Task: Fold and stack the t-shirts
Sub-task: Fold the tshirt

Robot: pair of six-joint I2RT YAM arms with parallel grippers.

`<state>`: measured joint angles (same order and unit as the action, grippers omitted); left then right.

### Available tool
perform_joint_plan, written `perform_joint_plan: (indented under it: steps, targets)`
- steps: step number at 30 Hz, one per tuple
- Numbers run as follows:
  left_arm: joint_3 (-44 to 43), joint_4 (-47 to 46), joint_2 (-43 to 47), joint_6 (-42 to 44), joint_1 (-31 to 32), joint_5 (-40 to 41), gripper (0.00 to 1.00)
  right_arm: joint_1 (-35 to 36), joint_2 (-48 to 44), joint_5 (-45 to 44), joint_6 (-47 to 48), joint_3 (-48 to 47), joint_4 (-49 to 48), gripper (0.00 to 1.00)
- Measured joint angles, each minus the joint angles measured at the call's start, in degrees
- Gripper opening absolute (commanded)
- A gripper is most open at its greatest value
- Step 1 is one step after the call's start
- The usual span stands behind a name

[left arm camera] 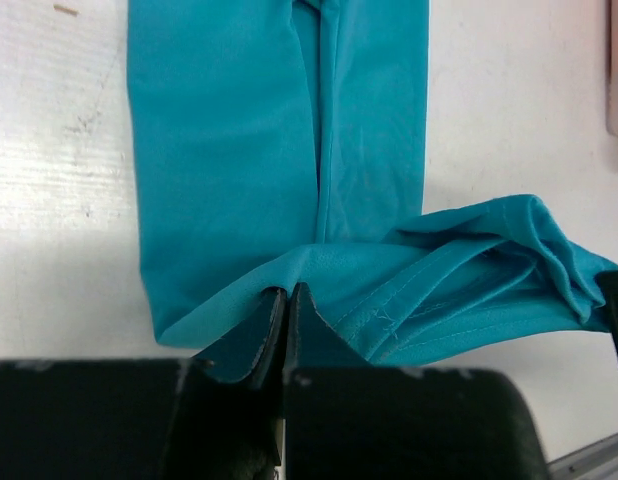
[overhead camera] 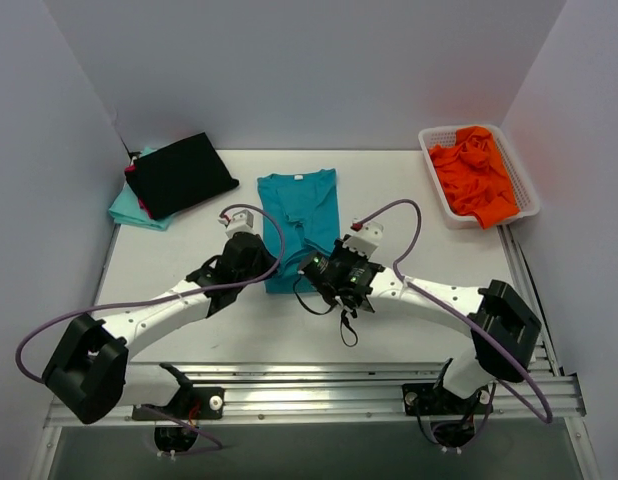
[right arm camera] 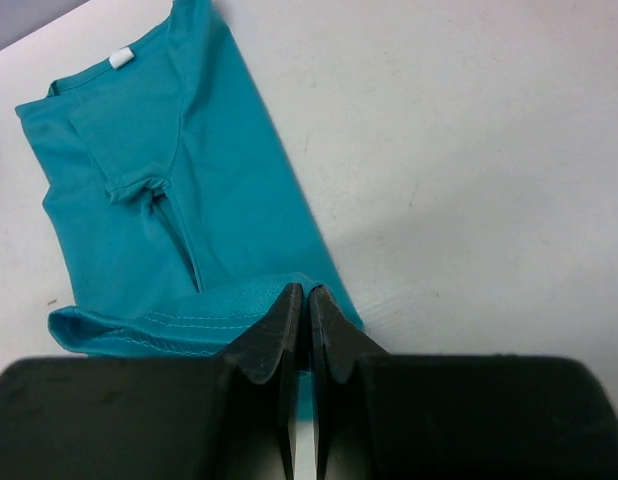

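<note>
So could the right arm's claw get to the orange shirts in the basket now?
Probably not right away. The right claw is shut on the teal shirt hem, so it would have to let go first. Otherwise nothing blocks the way to the orange shirts in the white basket on its side.

left arm: i see it reaching from its base at the near left, angled forward and to the right toward the middle of the counter.
left gripper (left arm camera: 287, 300): my wrist view shows the fingers pressed together, clamped on the near hem of the teal t-shirt (left arm camera: 279, 170).
right arm: it stretches from the near right, angled forward and to the left, wrist close to the left one.
right gripper (right arm camera: 306, 305): fingers closed tight, pinching the same hem at the shirt's other near corner.
</note>
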<state>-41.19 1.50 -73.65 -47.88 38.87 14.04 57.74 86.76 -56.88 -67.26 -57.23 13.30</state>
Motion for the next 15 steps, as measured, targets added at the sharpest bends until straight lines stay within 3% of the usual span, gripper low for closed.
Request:
perform_joint_plan:
  steps: [10,11,12,13,14,15]
  targets:
    - [-8.7,-5.5,-16.0,1.6,-11.6,-7.1,0.02,-9.4,17.2,6.4,8.5,-12.3,-9.0,0.0]
    - [-10.5,-6.0,-18.8,1.7,-12.8,-8.0,0.06,-10.3,19.5,7.1,9.0,-13.9,-9.6,0.0]
    - [-12.5,-6.6,-21.8,1.8,-14.1,-9.1,0.21,-11.4,22.0,7.8,9.6,-16.0,-9.9,0.0]
    - [-14.5,-7.3,-24.9,2.3,-15.4,-10.2,0.39,-12.6,24.8,8.6,10.3,-18.4,-10.3,0.07]
    - [-16.9,-7.7,-28.1,2.6,-16.7,-11.6,0.78,-13.9,28.0,9.4,10.9,-21.3,-10.6,0.19]
    - [-19.4,-8.6,-31.3,3.0,-18.0,-13.0,0.97,-15.1,30.7,10.0,11.4,-23.8,-10.3,0.61]
